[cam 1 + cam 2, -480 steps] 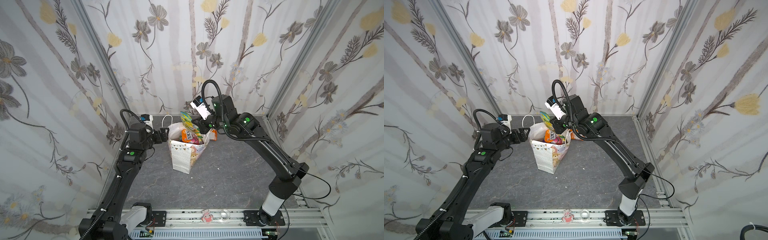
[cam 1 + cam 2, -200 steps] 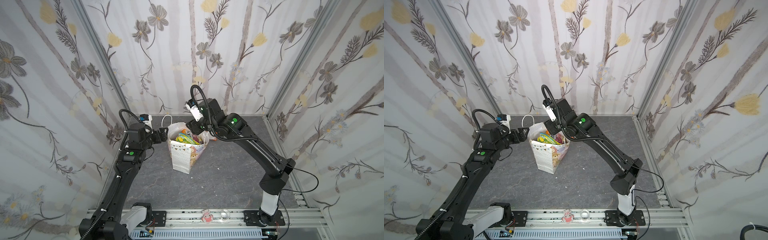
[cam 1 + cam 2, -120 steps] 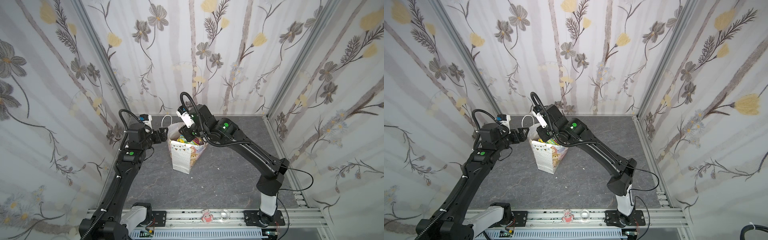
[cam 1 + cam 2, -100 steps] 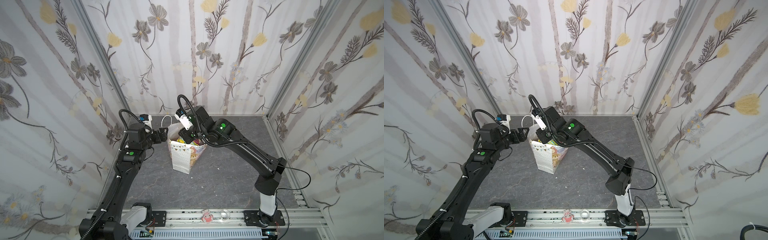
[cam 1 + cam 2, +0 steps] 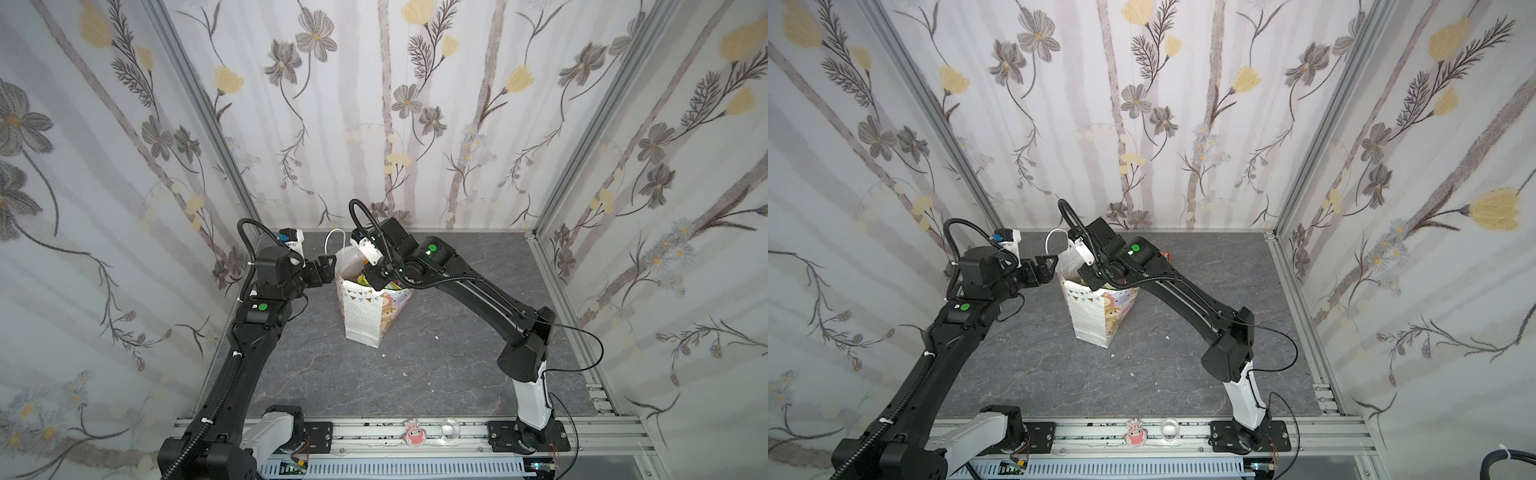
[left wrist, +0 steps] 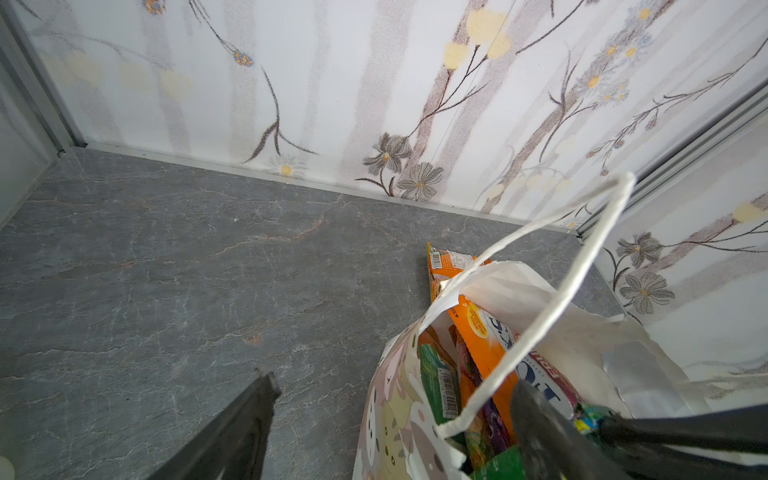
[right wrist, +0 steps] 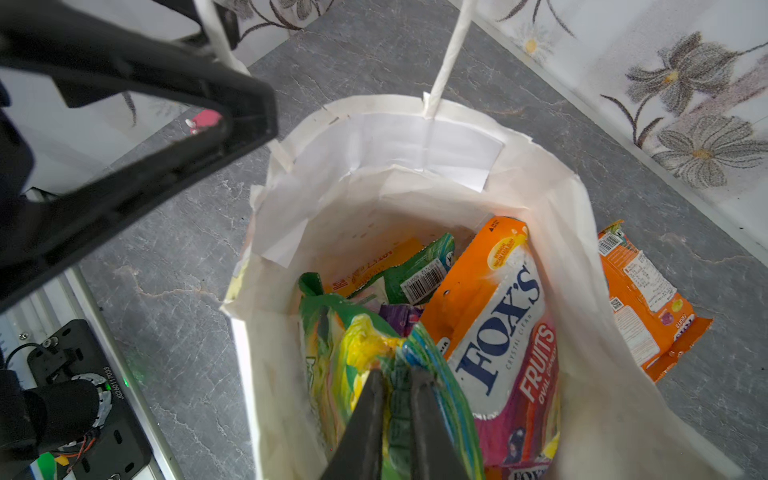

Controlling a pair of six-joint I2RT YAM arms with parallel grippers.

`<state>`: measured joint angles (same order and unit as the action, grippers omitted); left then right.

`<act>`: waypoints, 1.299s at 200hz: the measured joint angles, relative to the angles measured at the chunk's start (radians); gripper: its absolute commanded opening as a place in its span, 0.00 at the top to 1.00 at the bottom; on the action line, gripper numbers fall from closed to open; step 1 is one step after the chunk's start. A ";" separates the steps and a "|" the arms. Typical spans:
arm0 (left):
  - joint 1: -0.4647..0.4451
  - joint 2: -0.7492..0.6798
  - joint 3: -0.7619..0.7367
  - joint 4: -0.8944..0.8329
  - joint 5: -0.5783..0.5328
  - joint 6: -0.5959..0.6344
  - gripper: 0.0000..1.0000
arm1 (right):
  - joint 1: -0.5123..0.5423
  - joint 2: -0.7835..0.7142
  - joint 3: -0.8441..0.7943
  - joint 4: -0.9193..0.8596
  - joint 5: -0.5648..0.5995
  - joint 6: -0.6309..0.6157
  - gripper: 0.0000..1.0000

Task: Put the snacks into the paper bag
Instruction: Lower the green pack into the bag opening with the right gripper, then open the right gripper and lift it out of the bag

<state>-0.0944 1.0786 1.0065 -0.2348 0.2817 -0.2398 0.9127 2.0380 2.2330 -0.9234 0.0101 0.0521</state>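
One stray orange packet (image 7: 644,299) lies flat on the table (image 5: 415,374), outside the paper bag (image 5: 361,316) and just beside its far right side. Its back face is up, showing a barcode and a QR code; the small print is too fine to read. Judged: the last snack left to load.

The paper bag stands upright, far of the table's centre, with its mouth open.

Right fingers (image 7: 365,424) reach down into the mouth, drawn nearly together, pinching the top edge of a green-and-yellow packet (image 7: 349,353). Judged: gripping by the top edge keeps the packet on end, so it can slot in beside the others.

Left fingers (image 6: 232,432) are spread wide at the bag's left rim by the cord handle (image 6: 582,270), clamped on nothing. One is over the mouth, the other over bare table. They are probably posted there to keep the mouth open and the bag from tipping. Contact with the paper: cannot tell.

Inside the bag:
- orange FOX'S packet (image 7: 498,316), reading "FOX'S CRYSTAL CLEAR" and "FRUITS"
- green packet (image 7: 419,266), barcode up
- purple packet (image 7: 399,313), mostly buried
- yellow-orange packet (image 7: 374,262), deep in the bag, red lettering unreadable
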 measured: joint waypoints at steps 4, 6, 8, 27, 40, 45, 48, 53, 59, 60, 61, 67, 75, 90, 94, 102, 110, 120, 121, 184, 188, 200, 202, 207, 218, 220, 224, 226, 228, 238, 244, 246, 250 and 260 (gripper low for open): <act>0.000 0.000 0.000 0.000 0.000 0.000 0.12 | -0.003 0.006 0.000 0.000 0.000 -0.003 0.86; 0.000 -0.001 0.000 0.000 0.000 0.000 0.12 | -0.004 0.008 0.000 0.000 0.000 -0.005 0.86; 0.000 -0.001 0.000 0.000 0.000 0.000 0.12 | -0.005 0.010 0.000 0.000 0.000 -0.006 0.86; 0.000 -0.002 0.000 0.000 0.000 0.000 0.12 | -0.006 0.041 0.003 -0.008 -0.004 -0.032 0.86; 0.000 -0.003 0.000 0.000 0.000 0.000 0.11 | -0.005 0.065 0.009 -0.016 -0.008 -0.050 0.87; 0.000 -0.003 0.000 0.000 0.000 0.000 0.12 | -0.005 0.074 0.013 -0.021 -0.008 -0.055 0.87; 0.000 -0.003 0.000 0.000 0.000 0.000 0.11 | -0.005 0.080 0.017 -0.023 -0.008 -0.058 0.87; 0.000 -0.003 0.000 0.000 0.000 0.000 0.12 | -0.006 0.090 0.025 -0.029 -0.011 -0.063 0.87; 0.000 -0.003 0.000 0.000 0.000 0.000 0.12 | -0.008 0.100 0.035 -0.035 -0.014 -0.068 0.87; 0.000 -0.003 0.000 0.000 0.000 0.000 0.12 | -0.009 0.103 0.037 -0.036 -0.015 -0.069 0.87; 0.000 -0.003 0.000 0.000 0.000 0.000 0.12 | -0.009 0.104 0.039 -0.037 -0.016 -0.069 0.87; 0.000 -0.003 0.000 0.000 0.000 0.000 0.12 | -0.011 0.113 0.049 -0.042 -0.016 -0.072 0.87; 0.001 -0.003 0.000 0.000 0.000 0.000 0.12 | -0.015 0.121 0.060 -0.048 -0.018 -0.077 0.87; 0.002 -0.003 0.000 0.000 0.000 0.000 0.12 | -0.018 0.125 0.072 -0.060 -0.031 -0.079 0.87; 0.002 -0.003 0.000 0.000 0.000 0.000 0.12 | -0.018 0.125 0.075 -0.064 -0.034 -0.079 0.86; 0.002 -0.003 0.000 0.000 0.000 0.000 0.12 | -0.017 0.124 0.081 -0.070 -0.039 -0.078 0.85; 0.002 -0.003 0.000 0.000 0.000 0.000 0.12 | -0.014 0.117 0.085 -0.074 -0.050 -0.077 0.78; 0.002 -0.003 0.000 0.000 0.000 0.000 0.12 | -0.010 0.100 0.085 -0.081 -0.061 -0.068 0.73; 0.002 -0.003 0.000 0.000 0.000 0.000 0.12 | -0.009 0.098 0.085 -0.081 -0.061 -0.068 0.74; 0.005 -0.009 -0.001 0.000 0.000 0.000 0.12 | 0.000 -0.103 0.091 -0.037 -0.043 0.019 0.59; 0.005 -0.009 -0.001 0.000 0.000 0.000 0.12 | 0.005 -0.119 0.090 -0.034 -0.030 0.026 0.59; 0.005 -0.009 -0.001 0.000 0.000 0.000 0.12 | 0.040 -0.175 0.066 -0.022 0.036 0.055 0.57; 0.005 -0.009 -0.001 0.000 0.000 0.000 0.12 | 0.048 -0.187 0.059 -0.020 0.048 0.061 0.57; 0.005 -0.010 -0.001 0.000 0.000 0.000 0.12 | 0.071 -0.214 0.037 -0.012 0.082 0.077 0.56; 0.005 -0.010 -0.001 0.000 0.000 0.000 0.12 | 0.116 -0.285 -0.038 0.017 0.144 0.108 0.55; 0.005 -0.010 -0.001 0.000 0.000 0.000 0.12 | 0.122 -0.300 -0.059 0.029 0.150 0.113 0.55; 0.005 -0.010 -0.001 0.000 0.000 0.000 0.12 | 0.131 -0.327 -0.095 0.043 0.162 0.124 0.54; 0.005 -0.010 -0.001 0.000 0.000 0.000 0.12 | 0.135 -0.345 -0.122 0.057 0.169 0.130 0.54; 0.005 -0.010 -0.001 0.000 0.000 0.000 0.12 | 0.138 -0.364 -0.150 0.071 0.172 0.137 0.53; 0.005 -0.013 -0.001 0.000 0.000 0.000 0.12 | 0.140 -0.475 -0.332 0.161 0.209 0.173 0.53; 0.005 -0.015 -0.001 0.000 0.000 0.000 0.12 | 0.137 -0.544 -0.450 0.219 0.232 0.195 0.52; 0.005 -0.016 -0.001 0.000 0.000 0.000 0.12 | 0.136 -0.559 -0.476 0.232 0.241 0.200 0.52; 0.006 -0.018 -0.001 0.000 0.000 0.000 0.12 | 0.135 -0.600 -0.546 0.263 0.254 0.212 0.52; 0.006 -0.023 -0.003 0.004 0.000 0.000 0.12 | 0.132 -0.692 -0.695 0.343 0.265 0.241 0.53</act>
<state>-0.0887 1.0554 1.0035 -0.2306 0.2821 -0.2398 1.0451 1.3464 1.5375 -0.5804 0.2749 0.2935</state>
